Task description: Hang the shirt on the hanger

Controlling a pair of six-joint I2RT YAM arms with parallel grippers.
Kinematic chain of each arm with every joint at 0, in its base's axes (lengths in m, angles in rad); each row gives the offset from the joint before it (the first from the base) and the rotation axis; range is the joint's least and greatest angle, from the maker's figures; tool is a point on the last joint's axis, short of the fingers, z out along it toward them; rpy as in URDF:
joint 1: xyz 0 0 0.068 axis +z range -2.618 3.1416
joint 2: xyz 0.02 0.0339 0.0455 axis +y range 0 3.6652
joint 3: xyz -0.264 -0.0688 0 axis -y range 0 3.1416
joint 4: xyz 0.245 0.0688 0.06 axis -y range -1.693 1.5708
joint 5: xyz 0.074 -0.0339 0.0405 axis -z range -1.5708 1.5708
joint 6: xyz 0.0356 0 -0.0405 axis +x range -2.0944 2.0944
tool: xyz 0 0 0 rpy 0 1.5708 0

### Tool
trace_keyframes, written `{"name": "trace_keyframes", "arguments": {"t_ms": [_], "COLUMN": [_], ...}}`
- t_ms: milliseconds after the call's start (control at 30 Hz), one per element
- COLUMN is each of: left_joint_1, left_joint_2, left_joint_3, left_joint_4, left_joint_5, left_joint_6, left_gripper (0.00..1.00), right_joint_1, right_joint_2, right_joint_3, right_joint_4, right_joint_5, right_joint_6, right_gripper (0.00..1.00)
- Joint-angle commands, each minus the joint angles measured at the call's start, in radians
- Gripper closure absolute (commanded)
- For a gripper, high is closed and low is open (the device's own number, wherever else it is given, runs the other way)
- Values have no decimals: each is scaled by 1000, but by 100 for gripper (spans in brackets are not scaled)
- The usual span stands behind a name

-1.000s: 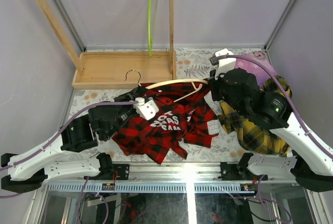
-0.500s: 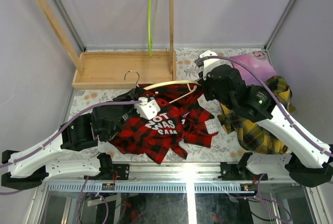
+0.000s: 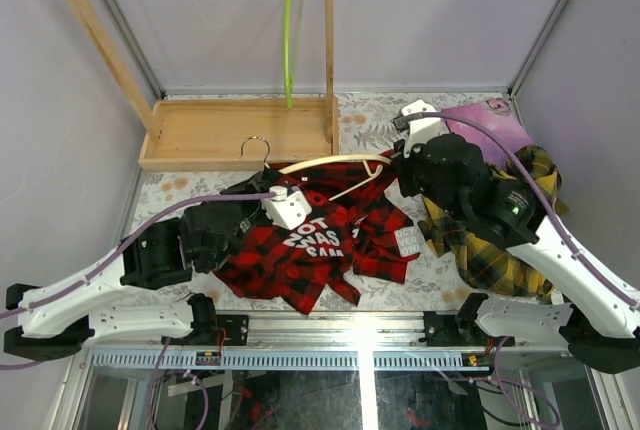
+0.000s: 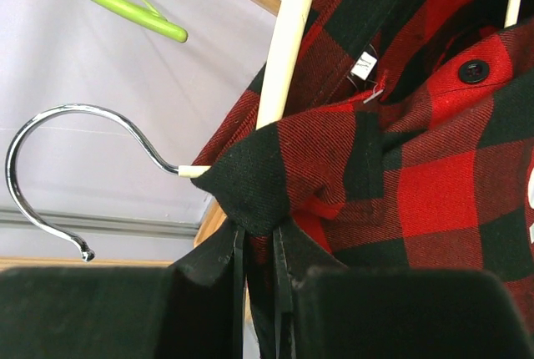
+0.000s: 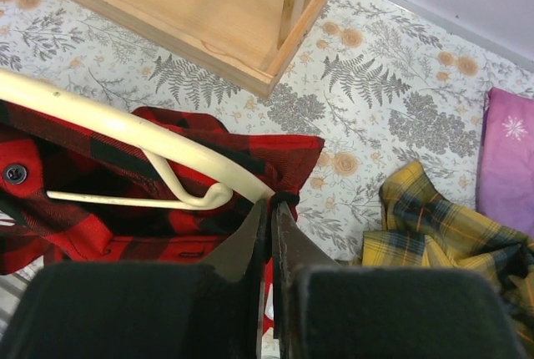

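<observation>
The red-and-black plaid shirt (image 3: 320, 245) hangs above the table between the arms, white lettering up. The cream hanger (image 3: 330, 162) lies across its top edge, metal hook (image 3: 258, 145) to the left. My left gripper (image 4: 259, 246) is shut on a fold of shirt (image 4: 400, 167) just below the hanger's neck (image 4: 288, 33), beside the hook (image 4: 50, 142). My right gripper (image 5: 273, 209) is shut on shirt cloth (image 5: 284, 154) at the tip of the hanger's arm (image 5: 125, 125), where the fabric wraps over that end. In the top view both sets of fingers are hidden under the wrists.
A wooden rack with a tray base (image 3: 235, 130) stands at the back left, a lime-green hanger (image 3: 290, 30) hanging from its rail. A yellow-and-dark plaid shirt (image 3: 490, 245) and a purple cloth (image 3: 490, 130) lie at the right under the right arm.
The right arm swung left, then part of the way back right, carrying the hanger's right end and the shirt cloth with it. The left gripper kept its hold and stayed almost still.
</observation>
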Motion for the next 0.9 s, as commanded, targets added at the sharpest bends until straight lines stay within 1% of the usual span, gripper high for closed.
{"name": "trace_keyframes", "arguments": {"t_ms": [0,67,167,367,567,733,867], "left_joint_1": [-69,-69,-72,-74,-80,-81,-81], "left_joint_2": [103,104,99,75,56,55,36], "left_joint_3": [-22,-27,-36,-58,-71,-70,-61], "left_joint_4": [94,99,102,95,62,54,56], "left_joint_5": [326,324,325,323,338,346,334], "left_joint_6": [1,-3,-13,-32,-44,-50,-67], "left_gripper": [100,100,100,100,100,100,100], "right_joint_1": [62,62,62,63,62,62,63], "right_joint_2": [-4,-24,-66,-191,-270,-279,-298], "right_joint_3": [-10,-34,-75,-182,-220,-207,-202], "right_joint_4": [540,565,585,682,751,755,696], "right_joint_5": [-475,-468,-418,-354,-346,-371,-365], "right_joint_6": [155,184,226,296,331,342,334], "right_gripper": [100,100,100,100,100,100,100]}}
